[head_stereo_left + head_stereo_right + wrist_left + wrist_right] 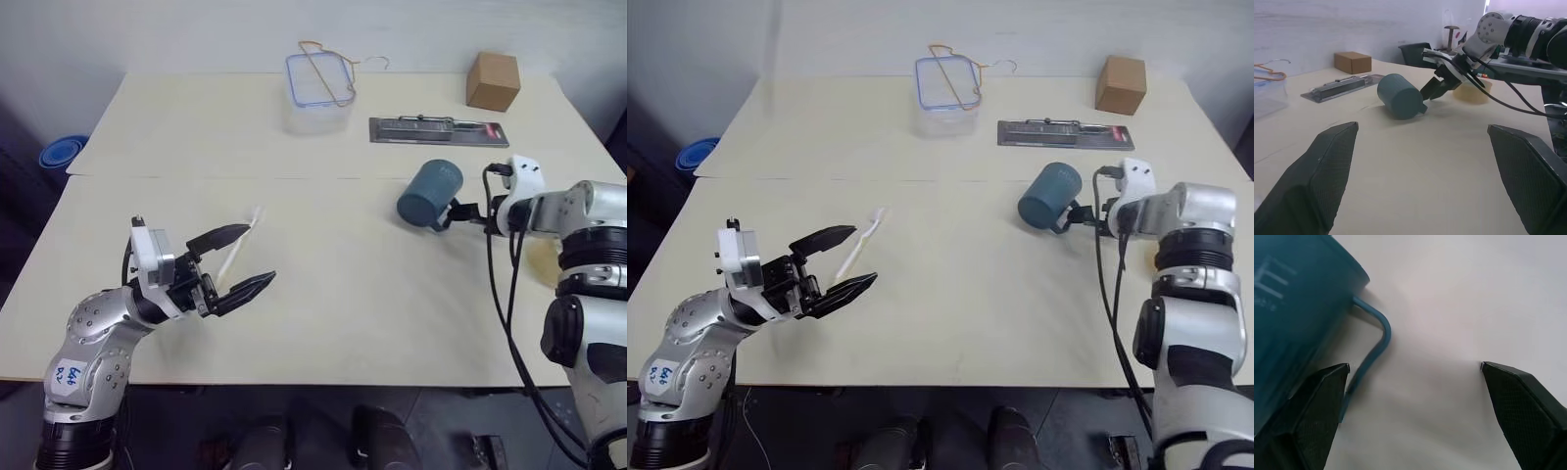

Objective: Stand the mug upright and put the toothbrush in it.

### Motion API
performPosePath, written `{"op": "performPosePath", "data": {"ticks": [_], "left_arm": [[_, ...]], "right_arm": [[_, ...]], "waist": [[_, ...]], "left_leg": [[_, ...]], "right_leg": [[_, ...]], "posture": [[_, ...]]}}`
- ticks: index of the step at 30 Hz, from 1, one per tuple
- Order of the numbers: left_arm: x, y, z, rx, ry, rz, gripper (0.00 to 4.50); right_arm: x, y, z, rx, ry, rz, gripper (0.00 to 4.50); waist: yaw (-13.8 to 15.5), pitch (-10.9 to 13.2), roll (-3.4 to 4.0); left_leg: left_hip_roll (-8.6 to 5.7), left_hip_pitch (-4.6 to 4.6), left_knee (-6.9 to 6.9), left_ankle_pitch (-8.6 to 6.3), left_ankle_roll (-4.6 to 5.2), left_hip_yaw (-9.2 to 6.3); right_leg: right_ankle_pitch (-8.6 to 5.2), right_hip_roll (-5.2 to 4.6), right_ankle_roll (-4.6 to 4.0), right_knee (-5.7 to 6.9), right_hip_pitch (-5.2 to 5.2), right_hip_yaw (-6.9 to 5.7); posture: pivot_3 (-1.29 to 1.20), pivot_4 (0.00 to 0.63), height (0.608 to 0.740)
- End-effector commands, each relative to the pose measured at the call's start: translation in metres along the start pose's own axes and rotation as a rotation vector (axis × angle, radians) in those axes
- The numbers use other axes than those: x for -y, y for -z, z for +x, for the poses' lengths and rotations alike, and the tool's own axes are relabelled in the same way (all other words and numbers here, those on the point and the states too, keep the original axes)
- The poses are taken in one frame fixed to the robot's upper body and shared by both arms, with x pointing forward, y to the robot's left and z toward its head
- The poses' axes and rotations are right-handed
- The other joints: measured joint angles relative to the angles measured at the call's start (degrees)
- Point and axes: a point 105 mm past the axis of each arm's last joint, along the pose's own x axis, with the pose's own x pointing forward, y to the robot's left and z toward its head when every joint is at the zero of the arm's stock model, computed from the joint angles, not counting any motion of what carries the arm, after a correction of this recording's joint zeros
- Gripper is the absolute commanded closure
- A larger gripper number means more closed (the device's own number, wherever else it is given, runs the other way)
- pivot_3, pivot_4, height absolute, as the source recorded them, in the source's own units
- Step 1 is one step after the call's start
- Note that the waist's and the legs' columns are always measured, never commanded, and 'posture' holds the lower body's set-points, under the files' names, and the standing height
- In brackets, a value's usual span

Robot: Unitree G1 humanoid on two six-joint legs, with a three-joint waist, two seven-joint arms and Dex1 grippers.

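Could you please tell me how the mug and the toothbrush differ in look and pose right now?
The mug is dark teal and stout; the toothbrush is pale and slim. The mug lies on its side near the open right gripper; the toothbrush lies flat beside the open left gripper. The mug has a loop handle; the toothbrush has none. Both rest unheld on the table.

Mug (1050, 195) on its side, right tool (1076, 217) beside its handle
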Motion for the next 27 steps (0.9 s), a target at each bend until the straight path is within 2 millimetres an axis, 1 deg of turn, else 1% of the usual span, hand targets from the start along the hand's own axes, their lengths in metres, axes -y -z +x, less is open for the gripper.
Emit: {"op": "performPosePath", "data": {"ticks": [1, 4, 9, 11, 13, 14, 16, 17, 18, 19, 20, 21, 23, 24, 27], "left_arm": [[0.004, -0.008, 0.003, 0.028, 0.015, 0.037, 0.00], [0.003, -0.009, 0.004, 0.028, 0.021, 0.039, 0.00], [0.000, -0.009, 0.002, 0.023, 0.019, 0.049, 0.00], [-0.001, -0.009, 0.001, 0.017, 0.013, 0.053, 0.00], [-0.003, -0.008, -0.003, 0.012, -0.008, 0.060, 0.00], [-0.004, -0.008, -0.004, 0.010, -0.014, 0.061, 0.00], [-0.008, -0.006, -0.009, 0.001, -0.045, 0.065, 0.00], [-0.009, -0.005, -0.013, -0.007, -0.064, 0.066, 0.00], [-0.011, -0.003, -0.016, -0.016, -0.081, 0.069, 0.00], [-0.012, -0.002, -0.020, -0.022, -0.098, 0.069, 0.00], [-0.014, -0.002, -0.023, -0.026, -0.116, 0.072, 0.00], [-0.015, -0.001, -0.025, -0.029, -0.130, 0.075, 0.00], [-0.019, -0.001, -0.030, -0.033, -0.159, 0.080, 0.00], [-0.020, -0.001, -0.032, -0.033, -0.176, 0.084, 0.00], [-0.023, -0.002, -0.038, -0.039, -0.212, 0.093, 0.00]], "right_arm": [[-0.011, -0.001, 0.009, -0.005, -0.022, 0.003, 0.93], [-0.022, 0.003, 0.013, -0.041, -0.060, 0.030, 2.04], [-0.028, 0.005, 0.015, -0.066, -0.093, 0.032, 3.68], [-0.035, -0.001, 0.015, -0.029, -0.144, 0.034, 4.35], [-0.057, -0.020, 0.011, 0.113, -0.298, -0.037, 4.43], [-0.064, -0.025, 0.009, 0.153, -0.346, -0.069, 4.43], [-0.093, -0.036, -0.004, 0.346, -0.527, -0.243, 4.43], [-0.111, -0.038, -0.014, 0.467, -0.636, -0.314, 4.43], [-0.124, -0.034, -0.021, 0.548, -0.712, -0.353, 4.43], [-0.135, -0.030, -0.027, 0.635, -0.772, -0.357, 4.43], [-0.144, -0.024, -0.033, 0.713, -0.838, -0.348, 4.43], [-0.149, -0.018, -0.035, 0.762, -0.859, -0.360, 4.43], [-0.160, 0.003, -0.033, 0.819, -0.888, -0.431, 4.43], [-0.166, 0.015, -0.027, 0.824, -0.882, -0.479, 4.43], [-0.176, 0.042, -0.014, 0.851, -0.853, -0.574, 4.43]], "waist": [[-0.3, 0.0, -0.05], [-0.6, 0.0, -0.07], [-1.1, 0.0, -0.07], [-1.1, 0.0, -0.07], [-1.1, -0.1, -0.09], [-1.1, -0.1, -0.09], [-1.1, -0.1, -0.09], [-1.1, -0.1, -0.09], [-1.2, 0.0, -0.09], [-1.3, 0.0, -0.08], [-1.3, 0.0, -0.08], [-1.3, 0.0, -0.08], [-1.1, -0.1, -0.10], [-1.0, -0.1, -0.10], [-1.0, -0.1, -0.14]], "left_leg": [[0.03, 0.03, -0.01, 0.00, -0.01, 0.02], [0.07, 0.04, -0.01, 0.00, -0.01, 0.04], [0.09, 0.04, -0.01, 0.00, -0.01, 0.03], [0.08, 0.04, 0.00, 0.00, -0.01, 0.03], [0.08, 0.05, -0.01, 0.00, -0.01, 0.04], [0.10, 0.05, -0.01, -0.01, -0.02, 0.04], [0.10, 0.05, -0.02, -0.01, -0.02, 0.03], [0.11, 0.04, -0.02, -0.02, -0.03, 0.04], [0.12, 0.04, -0.05, -0.02, -0.05, 0.04], [0.13, 0.05, -0.08, -0.03, -0.06, 0.05], [0.14, 0.05, -0.09, -0.03, -0.06, 0.04], [0.17, 0.05, -0.10, -0.03, -0.07, 0.03], [0.18, 0.06, -0.05, -0.05, -0.09, 0.01], [0.16, 0.06, -0.02, -0.05, -0.09, -0.01], [0.08, 0.09, 0.04, -0.04, -0.08, -0.06]], "right_leg": [[0.00, 0.03, 0.00, 0.01, 0.00, 0.03], [0.00, 0.07, 0.00, 0.02, 0.00, 0.08], [0.00, 0.09, 0.00, 0.02, 0.00, 0.10], [0.00, 0.09, 0.00, 0.02, 0.00, 0.11], [0.00, 0.10, 0.00, 0.01, 0.00, 0.13], [0.00, 0.12, 0.00, 0.01, 0.00, 0.13], [0.00, 0.14, 0.00, -0.01, -0.02, 0.15], [0.00, 0.15, 0.00, 0.01, -0.05, 0.18], [0.00, 0.17, 0.00, 0.00, -0.07, 0.18], [0.00, 0.17, 0.00, 0.00, -0.11, 0.22], [0.00, 0.19, 0.00, 0.03, -0.16, 0.29], [0.00, 0.21, 0.00, 0.02, -0.16, 0.29], [0.00, 0.24, 0.00, 0.04, -0.16, 0.31], [0.00, 0.24, 0.00, 0.04, -0.13, 0.31], [0.00, 0.17, 0.00, 0.04, -0.05, 0.32]], "posture": [[0.00, 0.150, 0.740], [0.00, 0.150, 0.740], [0.00, 0.150, 0.740], [0.00, 0.150, 0.740], [0.00, 0.150, 0.740], [0.00, 0.150, 0.740], [0.00, 0.150, 0.740], [0.00, 0.150, 0.740], [0.00, 0.150, 0.740], [0.00, 0.150, 0.740], [0.00, 0.150, 0.740], [0.00, 0.150, 0.740], [0.00, 0.150, 0.740], [0.00, 0.150, 0.740], [0.00, 0.150, 0.740]]}}
